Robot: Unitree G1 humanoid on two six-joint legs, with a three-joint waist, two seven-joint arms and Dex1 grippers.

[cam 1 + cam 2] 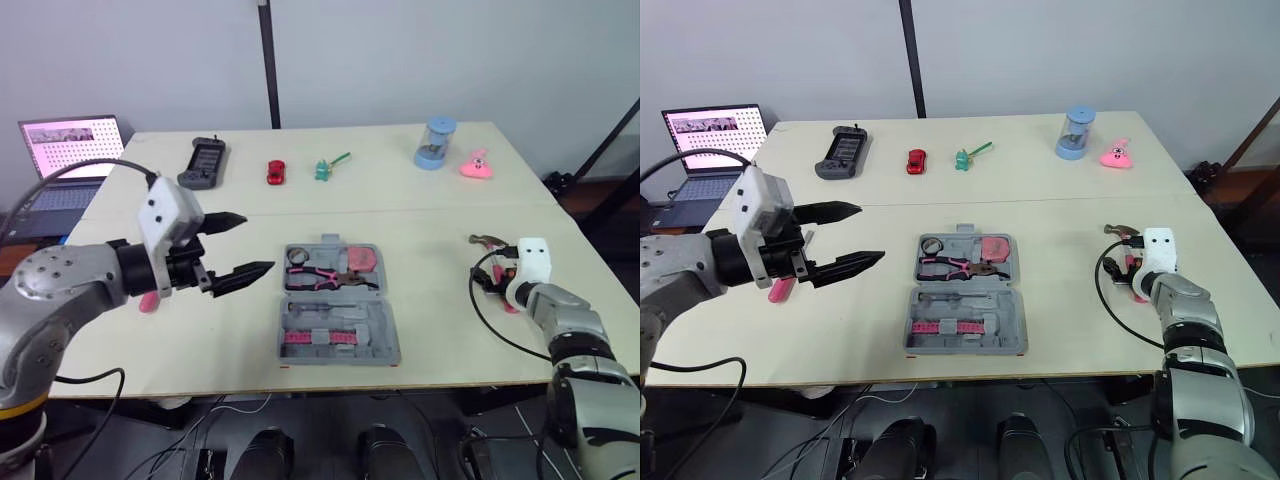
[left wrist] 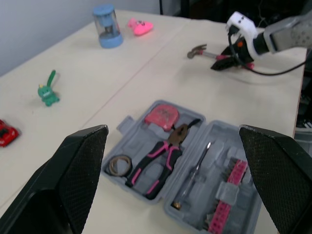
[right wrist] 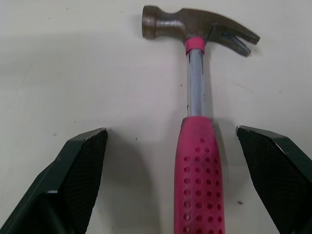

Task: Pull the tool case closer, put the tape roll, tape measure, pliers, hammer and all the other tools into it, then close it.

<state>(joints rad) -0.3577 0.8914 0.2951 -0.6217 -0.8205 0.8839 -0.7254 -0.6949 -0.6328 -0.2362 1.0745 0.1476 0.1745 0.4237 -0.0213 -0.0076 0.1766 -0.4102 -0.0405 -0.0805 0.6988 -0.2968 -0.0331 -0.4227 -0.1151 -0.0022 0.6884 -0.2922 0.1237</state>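
Observation:
The grey tool case (image 1: pixel 338 342) lies open at the middle of the table. Its far half holds a tape roll (image 1: pixel 297 256), pink-handled pliers (image 1: pixel 322 276) and a pink tape measure (image 1: pixel 362 260); the near half holds a screwdriver (image 2: pixel 194 175) and a pink bit strip (image 1: pixel 320 338). My left gripper (image 1: pixel 258 243) hovers open to the left of the case, holding nothing. A pink-handled hammer (image 3: pixel 197 161) lies at the right, head (image 1: pixel 487 240) pointing away. My right gripper (image 1: pixel 495 282) stands open, its fingers (image 3: pixel 78 170) on either side of the handle. A small pink object (image 1: pixel 780 290) lies under my left arm.
Along the far side sit a black handheld device (image 1: pixel 203 163), a red toy car (image 1: pixel 276 171), a green toy (image 1: pixel 325 168), a blue cylinder (image 1: pixel 435 143) and a pink toy (image 1: pixel 478 165). A laptop (image 1: pixel 65 160) stands off the far left corner. A cable (image 1: pixel 490 320) loops beside my right wrist.

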